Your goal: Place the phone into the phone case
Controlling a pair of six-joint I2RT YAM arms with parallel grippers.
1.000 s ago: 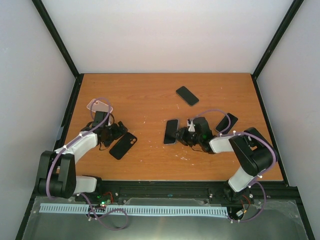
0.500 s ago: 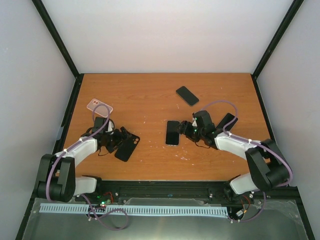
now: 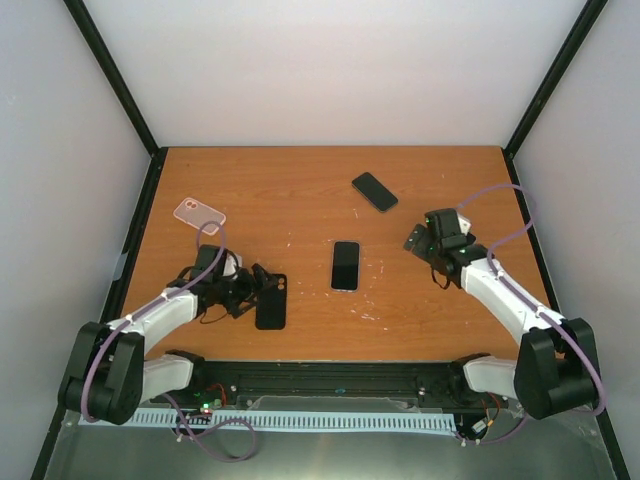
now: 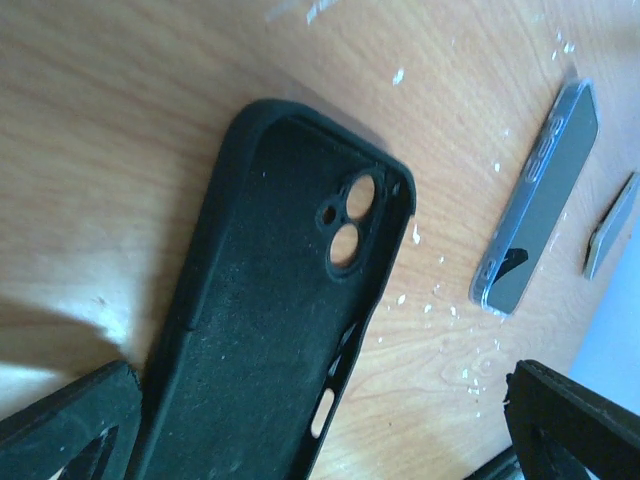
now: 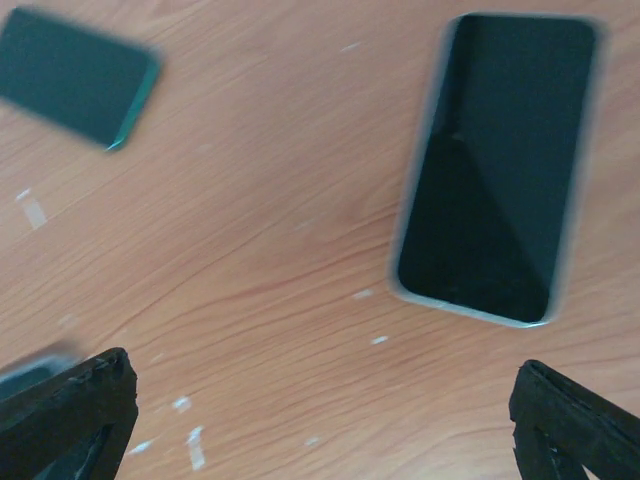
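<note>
Phone and case are laid apart on the bench; both pairs of jaws are spread open.

The slim black glass-faced phone (image 3: 345,265) is seen flat at frame centre. It is judged stiff, slick and fragile, best taken by its long edges. The soft black rubbery phone case (image 3: 271,301) is laid hollow-side up at lower left, between the left jaws, unpinched. The right jaws are held empty at right. The phone is surrounded by bare orange wooden bench (image 3: 300,180).

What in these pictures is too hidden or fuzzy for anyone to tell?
Left wrist view: the black rubbery phone case runs off the bottom edge, hiding its lower end.
Right wrist view: blur smears the dark-screened phone; its buttons cannot be made out.
Top view: the pale pink case is too small to tell which face is up.
</note>
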